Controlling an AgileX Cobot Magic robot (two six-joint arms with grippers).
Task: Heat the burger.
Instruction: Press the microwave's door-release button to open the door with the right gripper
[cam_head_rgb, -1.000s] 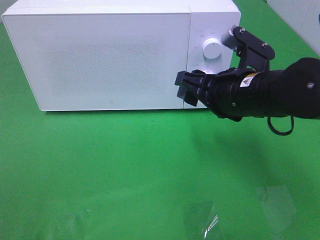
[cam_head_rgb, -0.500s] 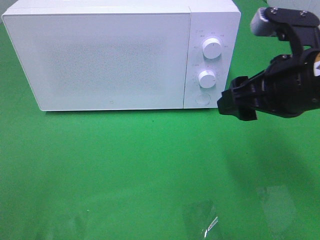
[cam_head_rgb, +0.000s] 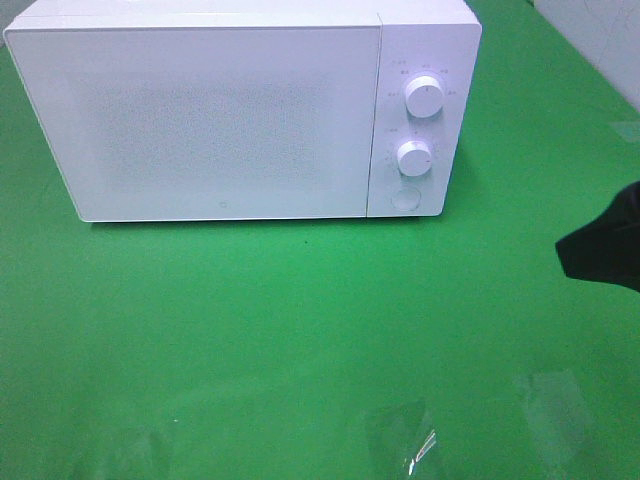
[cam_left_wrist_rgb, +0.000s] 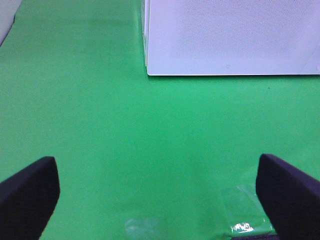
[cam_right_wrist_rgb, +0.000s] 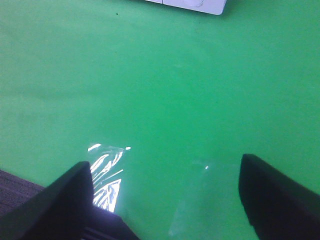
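The burger is out of view in every frame. A white microwave stands at the back of the green table with its door shut; two knobs and a round button sit on its right panel. It also shows in the left wrist view. My right gripper is open and empty over bare green cloth; only a black tip of that arm shows at the right edge of the exterior view. My left gripper is open and empty, raised near the table's front, facing the microwave.
The green cloth covers the table. Patches of clear shiny tape lie on it near the front and front right. A pale surface shows at the far right corner.
My right arm has pulled back from the microwave's control panel to the right, almost out of the exterior view. The microwave door stays shut.
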